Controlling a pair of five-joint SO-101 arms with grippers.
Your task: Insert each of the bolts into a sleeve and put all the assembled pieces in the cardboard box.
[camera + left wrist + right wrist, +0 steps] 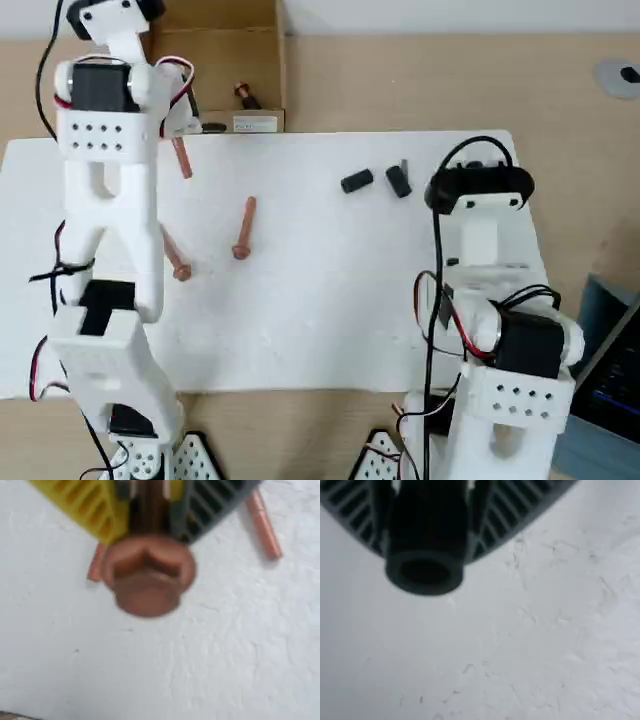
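Observation:
In the left wrist view my left gripper [150,505] is shut on a copper bolt [148,575], whose hex head points at the camera. From above, that gripper [178,125] holds the bolt [181,158] over the white mat, just in front of the cardboard box [262,30]. A bolt with a dark sleeve [245,95] lies inside the box. Two loose bolts [244,228] [175,255] lie on the mat. Two black sleeves [357,181] [398,180] lie at the mat's far right. My right gripper [427,500] is shut on a black sleeve [425,545] above the mat.
The white mat [330,300] covers most of the wooden table. The right arm [480,200] stands over the mat's right edge. A laptop [610,370] sits at the right edge, and a grey disc [620,75] lies at the far right corner.

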